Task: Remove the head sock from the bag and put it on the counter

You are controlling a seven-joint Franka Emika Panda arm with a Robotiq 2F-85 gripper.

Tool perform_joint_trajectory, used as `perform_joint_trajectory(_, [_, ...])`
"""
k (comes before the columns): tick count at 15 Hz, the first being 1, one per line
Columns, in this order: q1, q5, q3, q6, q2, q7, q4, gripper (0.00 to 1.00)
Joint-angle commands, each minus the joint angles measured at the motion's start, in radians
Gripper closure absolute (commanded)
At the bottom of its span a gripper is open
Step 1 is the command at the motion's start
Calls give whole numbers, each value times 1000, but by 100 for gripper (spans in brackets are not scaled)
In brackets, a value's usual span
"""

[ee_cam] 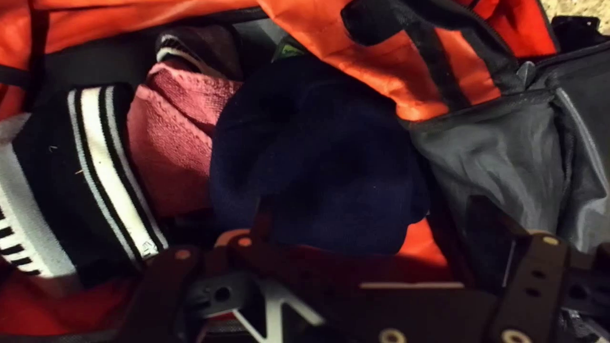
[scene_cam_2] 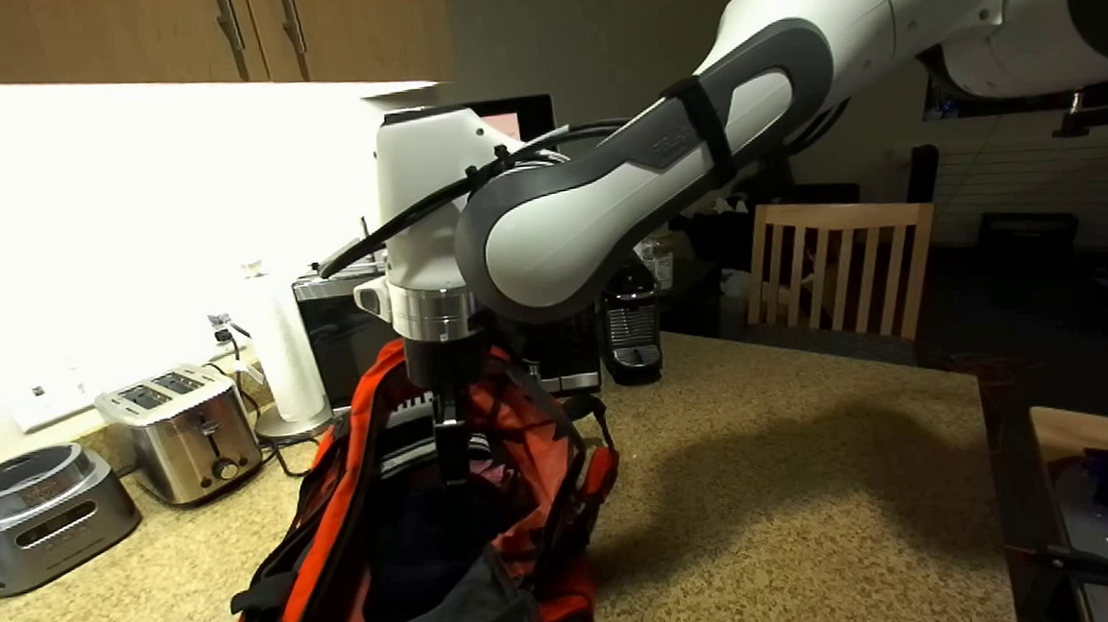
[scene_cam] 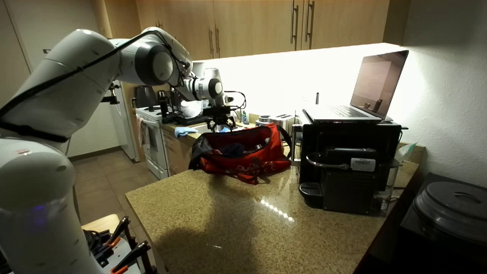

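1. Gripper [ee_cam: 374, 214] is spread wide and holds nothing, poised over the mouth of the red duffel bag [scene_cam: 276, 163]; whether its fingers [ee_cam: 491, 233] touch any fabric, I can't tell.
2. Reaching for the head sock [ee_cam: 310, 143] looks like the step in hand. I take it to be the navy cloth beneath, though the striped knit [ee_cam: 52, 166] beside the pink cloth [ee_cam: 171, 147] might qualify.
3. Centring comes first: in the wrist view one finger lies over the navy cloth's edge, the other past it, over grey bag fabric [ee_cam: 495, 162]. Shift toward the navy before squeezing, or the bag may come along.
4. Go down straight, pinch a thick fold and squeeze firmly; soft cloth will likely slip from a shallow hold.
5. Lift until the trailing end passes the orange flap [ee_cam: 324, 31], then swing to the speckled counter [scene_cam: 312, 239].
6. As for looks, the head sock lies inside the bag, bunched and rounded, plain dark navy with soft creases. A small green tag [ee_cam: 288, 50] shows at its top edge in that view; whose, I can't say.
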Motion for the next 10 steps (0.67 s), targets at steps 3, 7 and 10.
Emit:
perform_joint_trajectory(3, [20,-8,-18,-32,54,-42,79,0])
perform_joint_trajectory(7, [21,-13,-31,-63,90,-56,110,0])
perform_joint_trajectory(10, [15,-12,-38,-64,119,-72,131,0])
